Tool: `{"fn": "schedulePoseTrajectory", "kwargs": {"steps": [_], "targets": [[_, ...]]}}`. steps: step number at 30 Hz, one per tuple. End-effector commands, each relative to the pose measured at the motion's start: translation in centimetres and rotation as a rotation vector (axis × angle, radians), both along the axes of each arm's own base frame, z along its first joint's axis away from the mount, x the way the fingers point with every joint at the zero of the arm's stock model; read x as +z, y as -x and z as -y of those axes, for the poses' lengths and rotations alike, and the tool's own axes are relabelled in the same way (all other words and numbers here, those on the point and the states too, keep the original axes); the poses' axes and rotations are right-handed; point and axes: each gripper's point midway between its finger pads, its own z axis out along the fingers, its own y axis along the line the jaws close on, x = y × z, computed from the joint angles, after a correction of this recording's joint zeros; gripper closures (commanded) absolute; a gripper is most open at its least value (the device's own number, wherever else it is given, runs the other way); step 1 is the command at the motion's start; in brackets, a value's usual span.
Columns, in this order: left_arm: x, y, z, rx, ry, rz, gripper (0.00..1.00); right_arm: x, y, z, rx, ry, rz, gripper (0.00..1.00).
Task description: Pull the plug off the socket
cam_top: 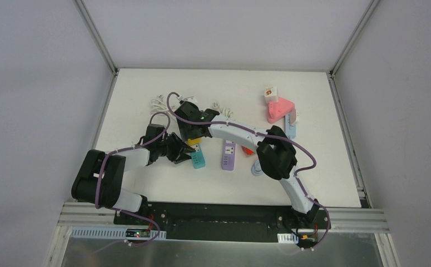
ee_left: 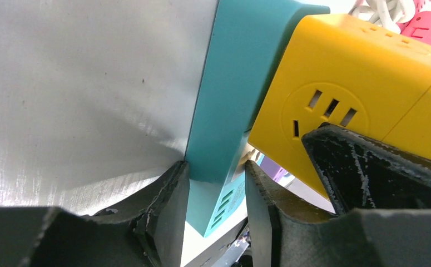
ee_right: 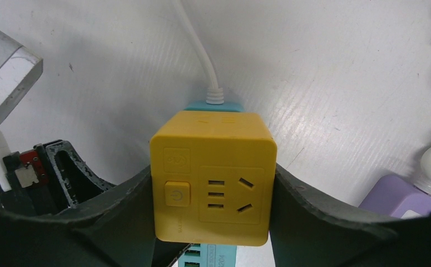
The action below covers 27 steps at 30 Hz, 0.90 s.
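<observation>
Squeezing the hard, smooth yellow plug (ee_right: pixel 213 167) by its flat sides, just left of the worktop (cam_top: pixel 324 178) middle, the right pincer (ee_right: pixel 212 186) looks well placed, while the left pincer (ee_left: pixel 216 167) sits around the blue socket (ee_left: pixel 235 67), tight or not I cannot tell.

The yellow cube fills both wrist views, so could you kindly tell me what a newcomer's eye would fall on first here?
First comes the bright yellow cube plug, mid-table, clamped between the fingers of the right end effector and seated on a teal power strip. The left end effector pinches that strip's sides right beside the cube. Farther right on the table lie a purple strip and a pink block.
</observation>
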Motion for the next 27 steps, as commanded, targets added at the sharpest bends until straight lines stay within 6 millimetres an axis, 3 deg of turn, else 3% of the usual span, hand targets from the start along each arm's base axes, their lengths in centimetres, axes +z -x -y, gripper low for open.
{"fn": "schedulePoseTrajectory", "kwargs": {"steps": [1, 4, 6, 8, 10, 11, 18, 21, 27], "targets": [[-5.7, 4.3, -3.3, 0.043, -0.208, -0.174, 0.63, 3.1, 0.7, 0.0, -0.020, -0.079, -0.007, 0.42], [-6.1, 4.6, -3.6, 0.051, -0.226, -0.181, 0.66, 3.1, 0.7, 0.3, -0.022, -0.078, -0.013, 0.40], [-6.2, 4.8, -3.8, 0.055, -0.235, -0.187, 0.67, 3.0, 0.7, 0.4, -0.021, -0.077, -0.018, 0.46], [-6.4, 4.9, -3.9, 0.055, -0.243, -0.193, 0.68, 3.3, 0.6, 0.3, -0.018, -0.085, -0.021, 0.66], [-6.6, 5.2, -4.1, 0.053, -0.253, -0.205, 0.70, 3.9, 0.4, 0.3, -0.018, -0.100, -0.026, 0.97], [-6.6, 5.3, -4.2, 0.051, -0.261, -0.209, 0.71, 4.3, 0.3, 0.2, -0.016, -0.120, -0.039, 1.00], [-7.0, 6.0, -4.6, 0.041, -0.296, -0.229, 0.74, 7.8, -0.1, -0.7, 0.030, -0.364, -0.191, 1.00], [-7.1, 6.1, -4.7, 0.039, -0.301, -0.233, 0.74, 8.1, 0.7, -1.5, 0.053, -0.400, -0.216, 1.00], [-7.3, 6.3, -4.7, 0.031, -0.311, -0.247, 0.75, 5.8, 0.3, -1.0, 0.008, -0.125, -0.006, 1.00]]}}
